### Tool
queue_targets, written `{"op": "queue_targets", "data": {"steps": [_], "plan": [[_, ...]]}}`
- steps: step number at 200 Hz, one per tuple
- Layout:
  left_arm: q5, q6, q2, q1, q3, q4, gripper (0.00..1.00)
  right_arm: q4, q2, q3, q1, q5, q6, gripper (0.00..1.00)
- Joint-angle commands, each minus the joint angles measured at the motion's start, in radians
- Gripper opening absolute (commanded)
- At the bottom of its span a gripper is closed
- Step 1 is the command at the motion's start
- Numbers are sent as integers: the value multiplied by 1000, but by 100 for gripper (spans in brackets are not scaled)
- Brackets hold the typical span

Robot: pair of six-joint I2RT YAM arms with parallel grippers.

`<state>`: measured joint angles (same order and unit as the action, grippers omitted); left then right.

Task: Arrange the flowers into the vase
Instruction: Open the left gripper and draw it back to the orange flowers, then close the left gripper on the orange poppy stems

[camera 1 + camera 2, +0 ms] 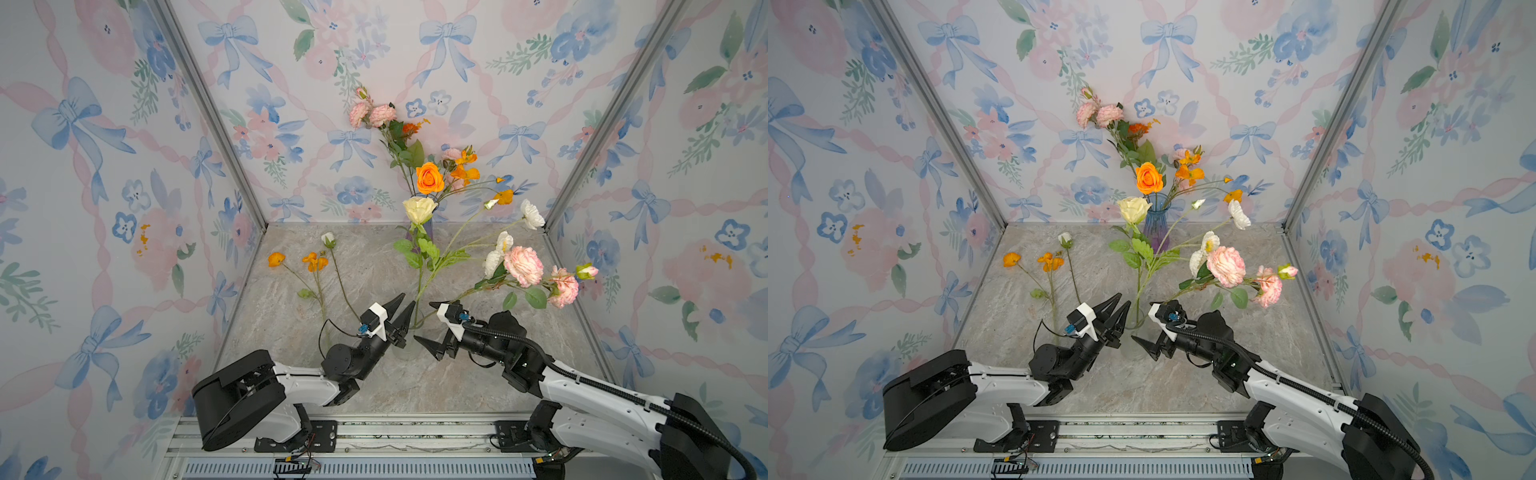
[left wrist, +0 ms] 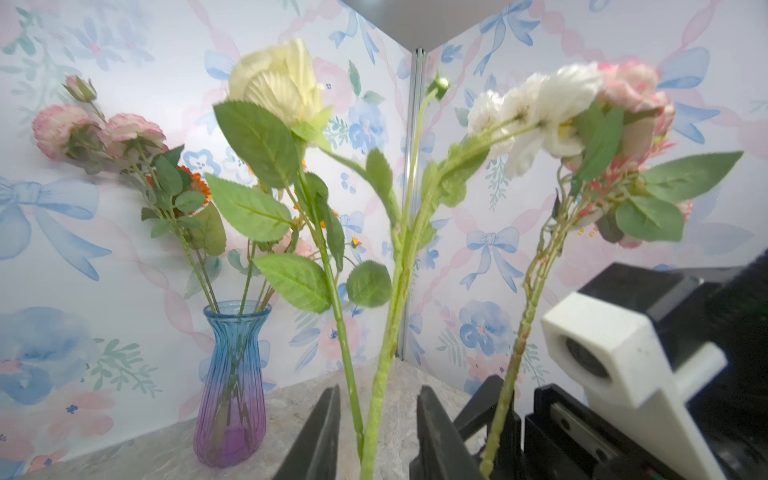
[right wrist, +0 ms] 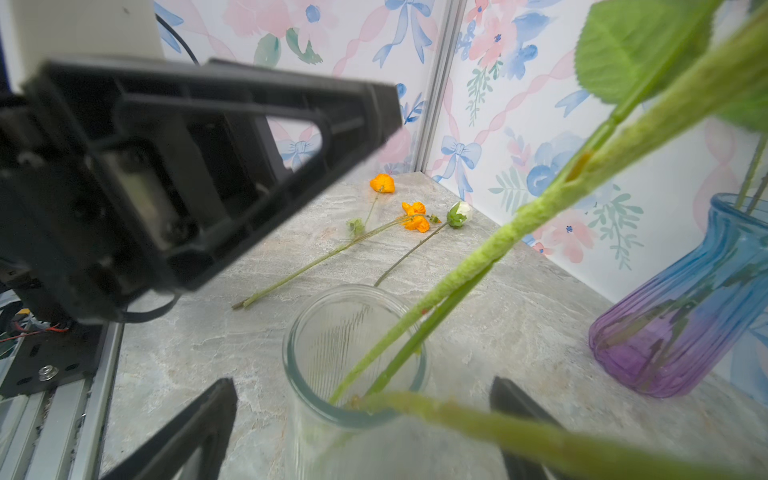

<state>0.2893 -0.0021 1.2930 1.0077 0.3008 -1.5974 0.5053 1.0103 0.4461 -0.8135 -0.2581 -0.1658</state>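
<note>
Loose flowers (image 1: 315, 262) lie on the tabletop (image 1: 374, 390) at left. The left tool (image 1: 409, 298) stands parted, seemingly clear of the two stems (image 2: 351, 374) between its fingers (image 2: 324, 428); these rise from the clear vase (image 3: 340, 289), straddled by the wide-spread right tool (image 1: 423, 321)

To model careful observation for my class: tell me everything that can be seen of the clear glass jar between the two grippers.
The clear glass jar is a round, wide-mouthed cylinder with fine vertical ribbing. It stands upright on the marbled tabletop, apart from the blue-purple vase. Two green stems slant into its mouth, leaning on the rim; a third crosses the near rim. The open jaws of the right gripper flank it without visibly touching.
</note>
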Motion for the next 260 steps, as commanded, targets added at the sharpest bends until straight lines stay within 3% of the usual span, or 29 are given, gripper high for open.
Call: {"op": "queue_targets", "data": {"steps": [1,17,39,59,78,96,121,260], "plan": [[170,7,-172,1,97,303,38,-15,-2,5,-5,0,-12,97],[313,-38,-254,-39,230,723,42,-14,-2,5,-5,0,-12,97],[385,-174,-307,-171,287,1031,44,-13,1,6,-5,-3,-9,97],[282,-405,-316,-380,345,1370,46,-16,1,6,-6,0,-12,97],[94,-489,-282,-561,356,1522,46,-16,-4,5,-6,3,-13,97],[4,-532,-237,-663,325,1556,44,-15,-3,5,-6,3,-13,97],[-11,-554,-152,-726,279,1560,44,-19,-4,5,-6,3,-16,97],[-21,-554,156,-802,260,1520,41,-24,-6,6,-6,8,-20,97]]}}
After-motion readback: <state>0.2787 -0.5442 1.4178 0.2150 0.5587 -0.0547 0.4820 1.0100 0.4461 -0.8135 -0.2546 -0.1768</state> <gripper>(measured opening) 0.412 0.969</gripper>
